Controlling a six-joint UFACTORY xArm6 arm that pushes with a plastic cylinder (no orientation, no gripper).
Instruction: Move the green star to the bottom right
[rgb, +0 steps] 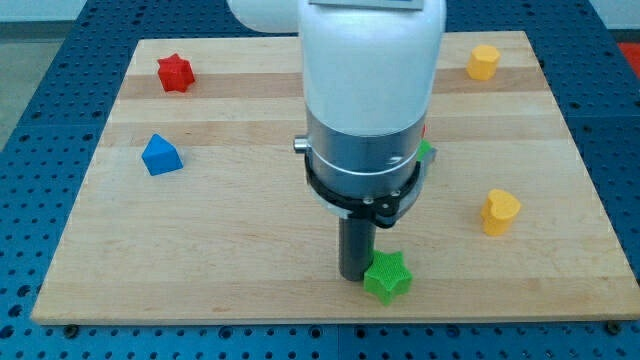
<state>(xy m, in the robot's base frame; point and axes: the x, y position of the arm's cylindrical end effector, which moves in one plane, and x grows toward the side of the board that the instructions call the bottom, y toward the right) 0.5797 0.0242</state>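
light wood board (250, 250) w/ visible grain in pale strips, sitting on a blue perforated table (50, 40). blocks look like matte plastic. green star (387, 277) lies near the board's near edge, a bit right of centre, ridged top. my tip (354, 276) is a dark round rod, its end touching the star's left side; no gripper here, so nothing clenched or grasped, just contact. arm (370, 90) is a fat white cylinder w/ a grey band and black clamp ring, cut off at the view's top.

red star (174, 72) far left. blue block (161, 155) left, roof-like peak, exact shape hard to tell. yellow block (483, 61) far right, roughly hexagonal. 2nd yellow block (500, 211) right, mid-depth, pointed towards near edge, maybe heart-ish. small green bit (427, 151) peeks out right of the arm, a sliver of red just above it; both mostly hidden, shapes can't tell.

star is close to near edge. open wood stretches from the star to the near right corner, 2nd yellow block sits farther back from that stretch.
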